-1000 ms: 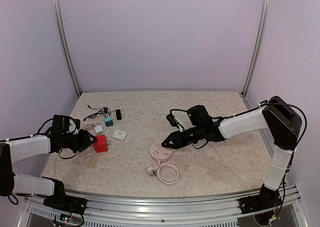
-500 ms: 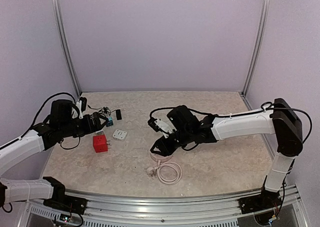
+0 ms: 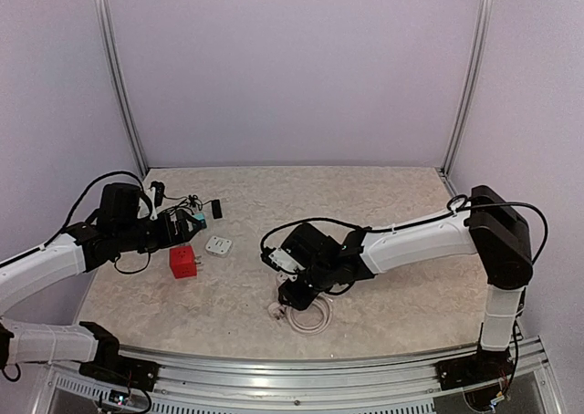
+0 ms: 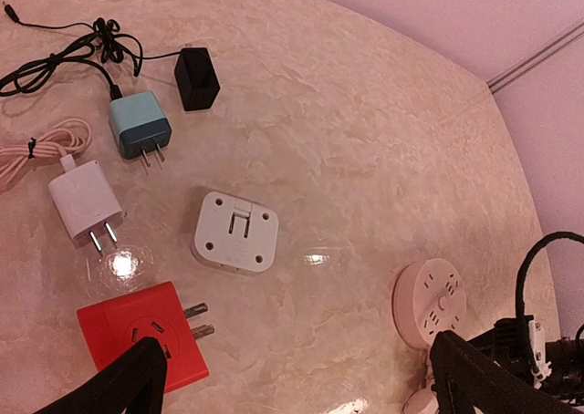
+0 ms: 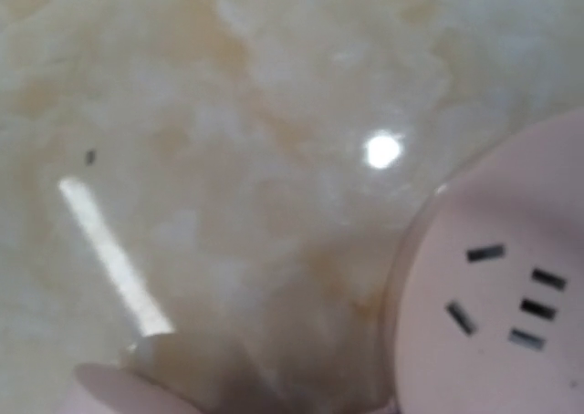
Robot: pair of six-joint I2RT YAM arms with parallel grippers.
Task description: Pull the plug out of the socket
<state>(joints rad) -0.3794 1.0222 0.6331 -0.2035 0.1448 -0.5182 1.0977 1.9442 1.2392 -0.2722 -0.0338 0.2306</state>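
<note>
The socket point(image 4: 141, 346) point(image 3: 182, 262) is a red cube lying on the table, two metal prongs sticking out of its right side. Nothing is plugged into its square outlet face. A white plug point(image 4: 84, 200) on a pink cord lies flat just behind it, prongs bare, a small gap between them. My left gripper point(image 4: 301, 388) point(image 3: 172, 229) hangs open above the cube, fingers wide apart, holding nothing. My right gripper point(image 3: 297, 291) is low over the round pink power strip point(image 5: 511, 323); its fingers do not show.
A teal adapter point(image 4: 140, 127), a black adapter point(image 4: 196, 78) and a tangled black cable point(image 4: 64, 54) lie at the back left. A flat white square piece point(image 4: 237, 232) sits right of the cube. The pink strip's coiled cable point(image 3: 310, 315) lies near the front edge.
My left gripper has let go of the red cube, opened wide and lifted back from it. My right arm has swung left and down onto the round pink strip.
</note>
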